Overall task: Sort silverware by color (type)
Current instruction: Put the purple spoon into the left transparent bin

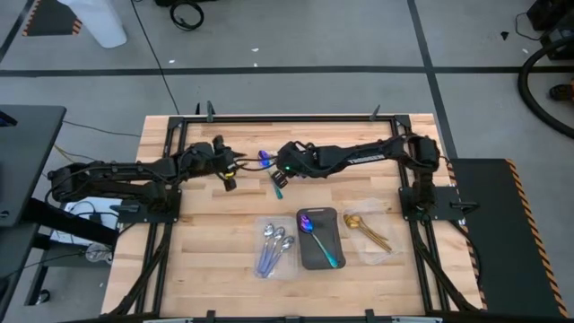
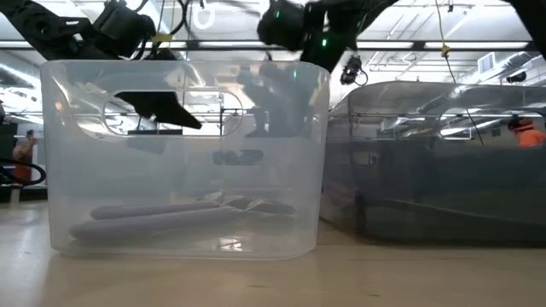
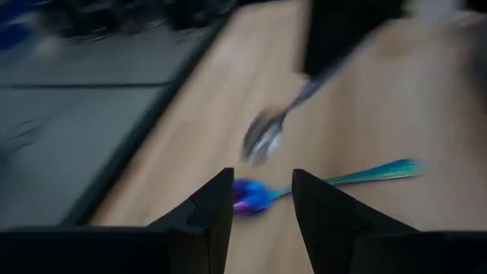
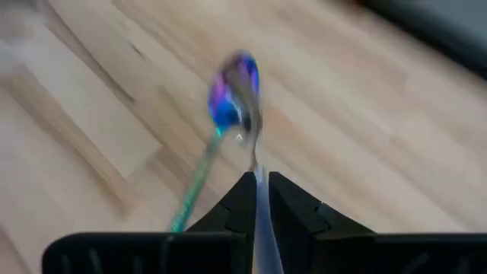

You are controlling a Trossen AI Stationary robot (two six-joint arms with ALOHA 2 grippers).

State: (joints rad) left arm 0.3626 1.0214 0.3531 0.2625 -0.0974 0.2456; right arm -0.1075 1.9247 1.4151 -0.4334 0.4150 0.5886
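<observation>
Silver spoon pinched by its handle in the nearly closed right hand.

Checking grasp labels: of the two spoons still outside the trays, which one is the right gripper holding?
The silver spoon: its handle runs between the right gripper fingers. The iridescent spoon with teal handle lies loose on the table beneath.

A light wooden table top of butcher-block planks is framed by black rails. Near its six o'clock edge three trays are set in a row: a clear tray towards seven o'clock, a dark tray at six, a second clear tray towards five. An iridescent spoon is laid directly on the wood near twelve o'clock.
</observation>
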